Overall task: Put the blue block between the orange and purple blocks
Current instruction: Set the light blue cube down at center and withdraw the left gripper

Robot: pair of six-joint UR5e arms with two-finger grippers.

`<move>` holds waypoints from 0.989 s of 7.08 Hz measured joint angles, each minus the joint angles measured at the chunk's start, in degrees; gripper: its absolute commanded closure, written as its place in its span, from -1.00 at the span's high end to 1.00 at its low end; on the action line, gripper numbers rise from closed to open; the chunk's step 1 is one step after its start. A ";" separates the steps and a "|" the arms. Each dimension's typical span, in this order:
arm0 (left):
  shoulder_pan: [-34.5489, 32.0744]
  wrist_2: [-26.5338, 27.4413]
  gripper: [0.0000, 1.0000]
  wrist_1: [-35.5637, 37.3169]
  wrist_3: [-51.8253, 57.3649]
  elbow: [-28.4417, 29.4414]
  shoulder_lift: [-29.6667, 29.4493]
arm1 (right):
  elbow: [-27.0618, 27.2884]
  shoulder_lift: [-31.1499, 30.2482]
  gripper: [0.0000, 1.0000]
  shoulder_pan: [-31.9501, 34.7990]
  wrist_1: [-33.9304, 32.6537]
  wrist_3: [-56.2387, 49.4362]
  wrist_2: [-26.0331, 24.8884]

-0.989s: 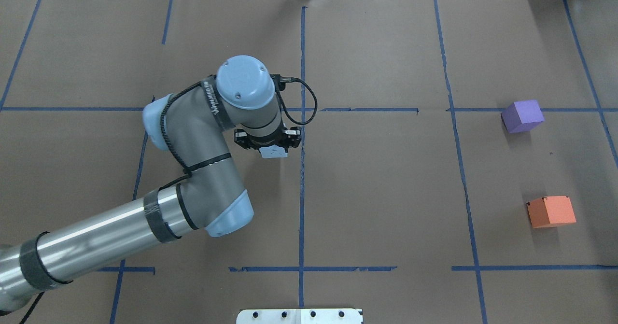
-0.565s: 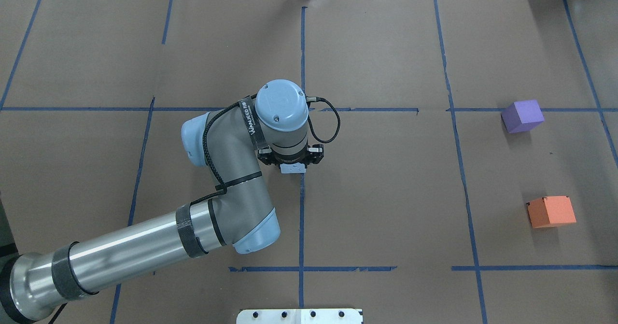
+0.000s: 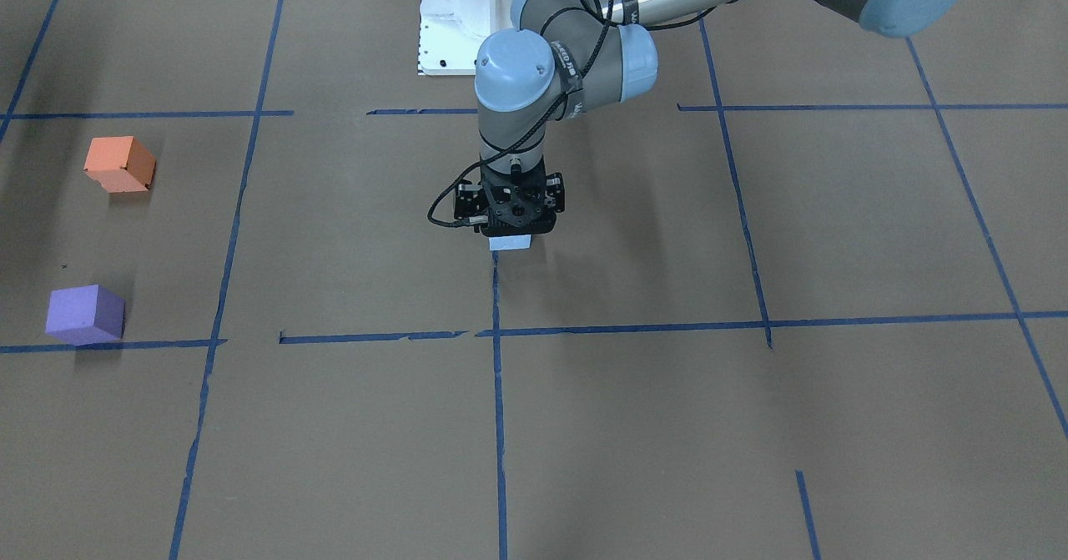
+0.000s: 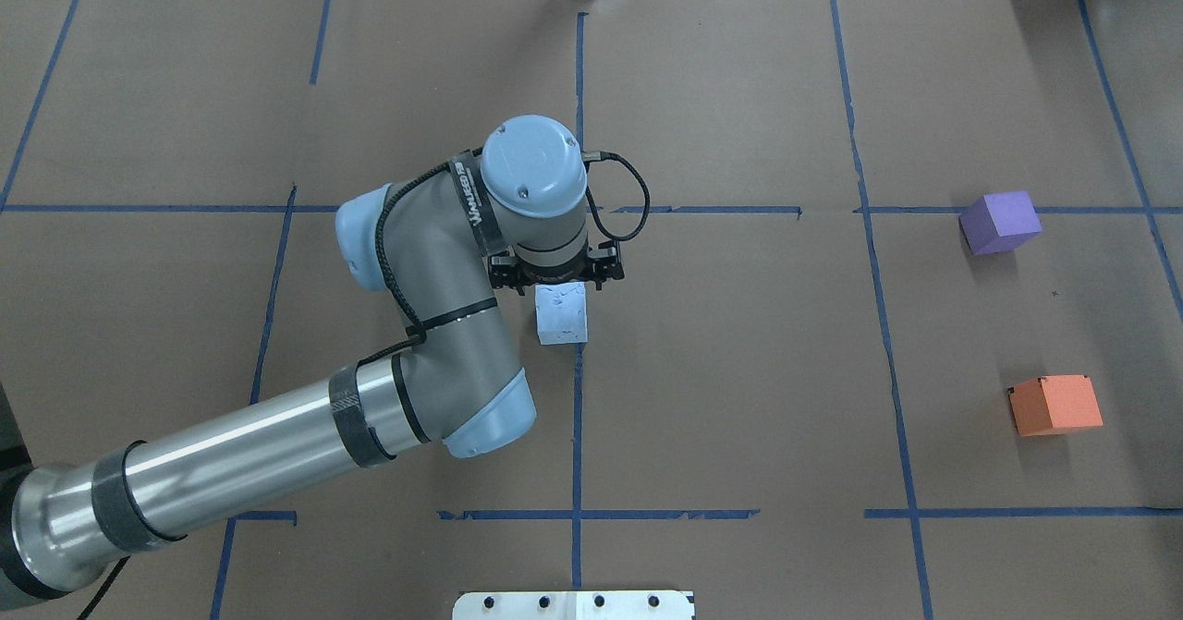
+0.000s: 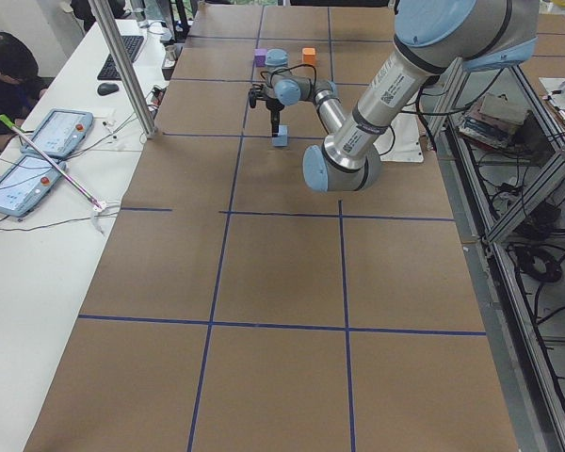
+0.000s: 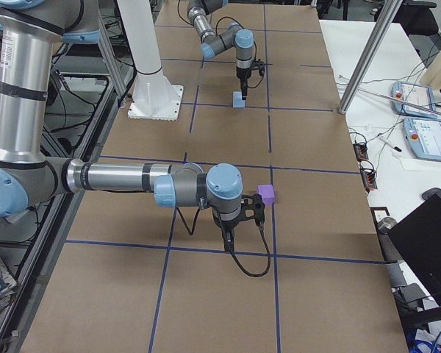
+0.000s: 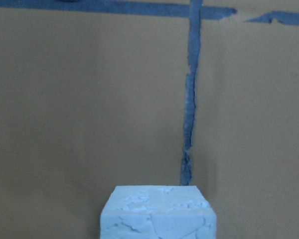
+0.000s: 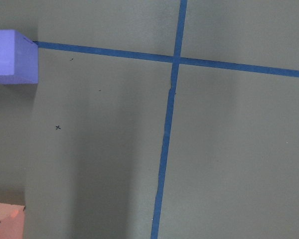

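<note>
I see the table (image 4: 739,370) covered in brown paper and gridded with blue tape (image 4: 577,435). A white bench (image 5: 38,282) alongside carries teach pendants (image 5: 61,132).

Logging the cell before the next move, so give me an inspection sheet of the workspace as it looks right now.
Surface: brown paper with blue tape grid.
Job's things: blue block mid-table; purple block and orange block apart on the robot's right.
Clutter: nothing seen.
End effectors: left end effector over the blue block, jaws open; right end effector hangs near the purple block, state unclear.
Cables: black cable loops at the left wrist.
Surroundings: teach pendants on white side bench.
</note>
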 measured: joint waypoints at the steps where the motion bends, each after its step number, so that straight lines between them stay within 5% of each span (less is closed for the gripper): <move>1: -2.54 -1.10 1.00 3.07 3.89 -3.00 1.40 | 0.18 0.04 1.00 -0.29 -0.03 0.19 1.37; 3: -10.31 -6.09 1.00 6.76 17.19 -11.16 10.05 | 3.43 0.32 1.00 -3.61 0.00 5.61 3.47; 7: -33.68 -18.67 1.00 6.49 54.46 -19.28 34.63 | 14.11 8.82 1.00 -23.40 -0.05 37.90 -1.05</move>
